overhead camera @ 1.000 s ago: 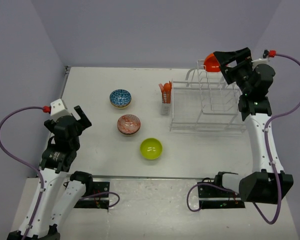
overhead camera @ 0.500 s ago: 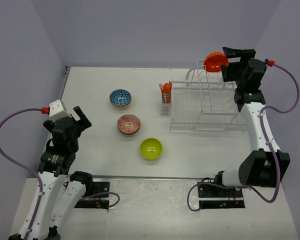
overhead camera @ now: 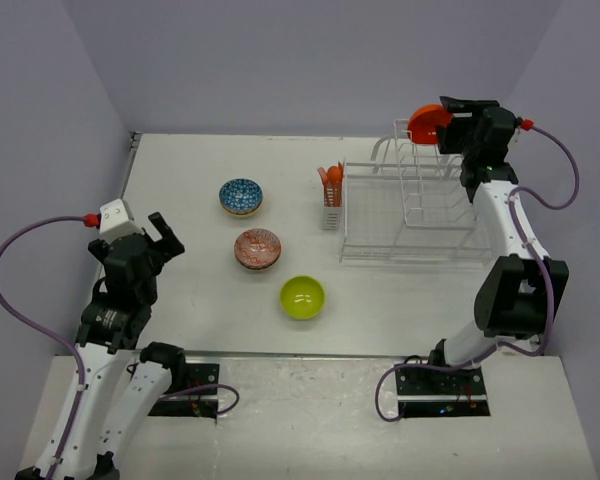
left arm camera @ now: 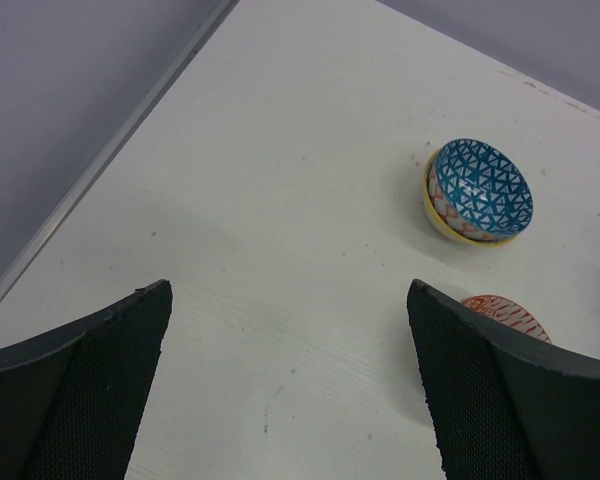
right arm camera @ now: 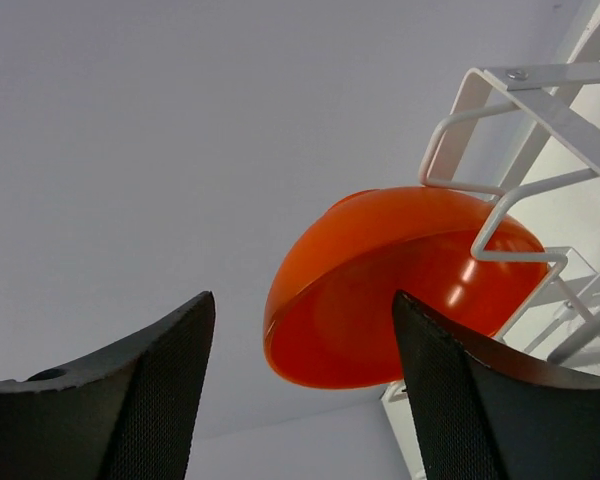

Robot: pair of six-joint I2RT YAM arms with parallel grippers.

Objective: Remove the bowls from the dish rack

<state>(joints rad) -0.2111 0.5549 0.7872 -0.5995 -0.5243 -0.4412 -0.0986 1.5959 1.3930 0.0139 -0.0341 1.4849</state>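
Orange bowl (overhead camera: 427,122) sits high on the dish rack (overhead camera: 410,215), near the far right corner of the surface (overhead camera: 180,160). The right gripper (overhead camera: 452,112) has come down next to it.

From the left wrist, the left gripper (left arm camera: 290,300) is wide apart and holds nothing.

From the right wrist, the jaws are apart on both sides of the bowl. They have come in a bit but are not squeezing yet. I think that bowl comes out next.

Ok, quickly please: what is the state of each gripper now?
Left gripper: open, holding nothing.
Right gripper: open around the orange bowl in the dish rack; no grip visible.
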